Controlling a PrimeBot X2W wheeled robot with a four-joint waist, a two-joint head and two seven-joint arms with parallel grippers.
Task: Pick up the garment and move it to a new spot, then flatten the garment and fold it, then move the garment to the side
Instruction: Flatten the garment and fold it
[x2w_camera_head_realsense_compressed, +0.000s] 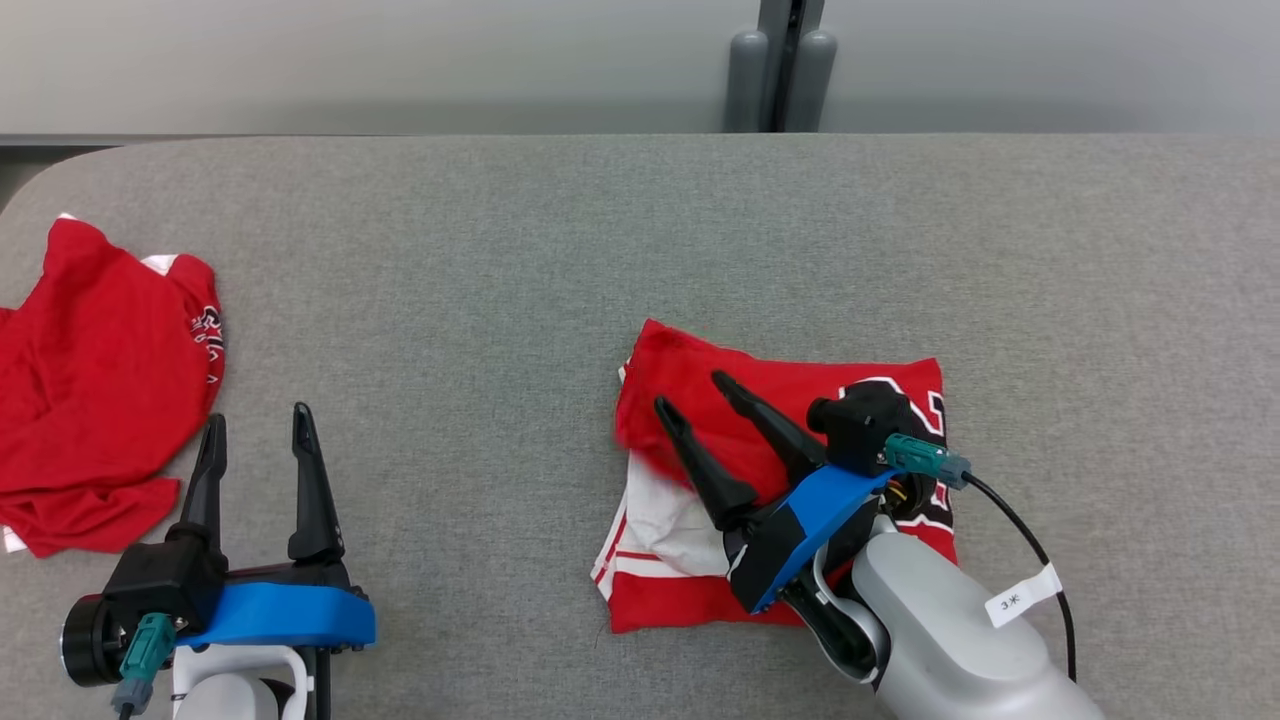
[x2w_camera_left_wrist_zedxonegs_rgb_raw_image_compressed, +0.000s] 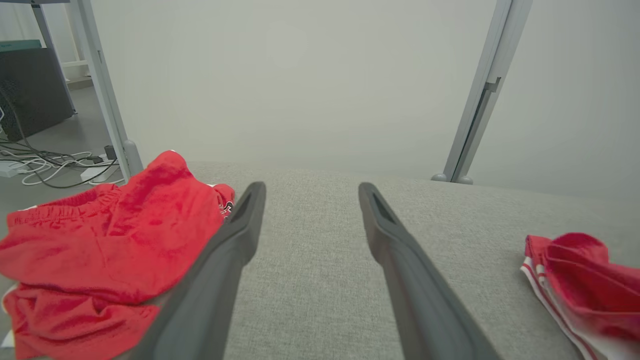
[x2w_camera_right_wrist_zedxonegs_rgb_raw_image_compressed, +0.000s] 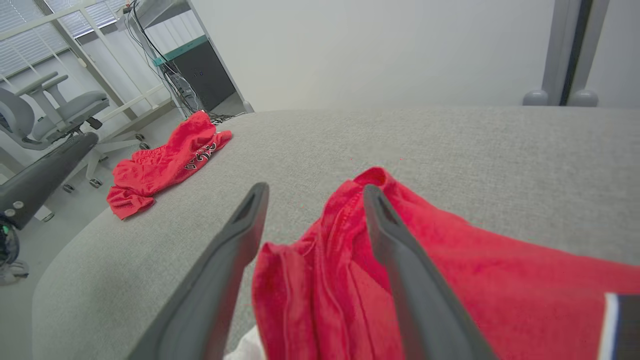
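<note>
The garment (x2w_camera_head_realsense_compressed: 690, 590) is a red piece with white trim and a black-and-white print, lying folded into a rough rectangle on the grey table (x2w_camera_head_realsense_compressed: 560, 260), right of centre. My right gripper (x2w_camera_head_realsense_compressed: 692, 392) hovers over its left half, fingers spread open and pointing to the far left. In the right wrist view a loose red fold of the garment (x2w_camera_right_wrist_zedxonegs_rgb_raw_image_compressed: 475, 260) rises between and under the open fingers (x2w_camera_right_wrist_zedxonegs_rgb_raw_image_compressed: 400, 260) of the right gripper (x2w_camera_right_wrist_zedxonegs_rgb_raw_image_compressed: 315, 192), with nothing clamped. My left gripper (x2w_camera_head_realsense_compressed: 258, 418) stands open over bare table at the lower left, holding nothing. From the left gripper (x2w_camera_left_wrist_zedxonegs_rgb_raw_image_compressed: 311, 188), the garment (x2w_camera_left_wrist_zedxonegs_rgb_raw_image_compressed: 575, 270) lies at the right edge.
A second red garment (x2w_camera_head_realsense_compressed: 100, 380) lies crumpled at the table's left edge, just left of my left gripper; the same heap (x2w_camera_left_wrist_zedxonegs_rgb_raw_image_compressed: 115, 240) (x2w_camera_right_wrist_zedxonegs_rgb_raw_image_compressed: 165, 160) is in both wrist views. A grey post (x2w_camera_head_realsense_compressed: 780, 65) stands behind the far edge. Office chairs (x2w_camera_right_wrist_zedxonegs_rgb_raw_image_compressed: 55, 110) stand beyond the table's left end.
</note>
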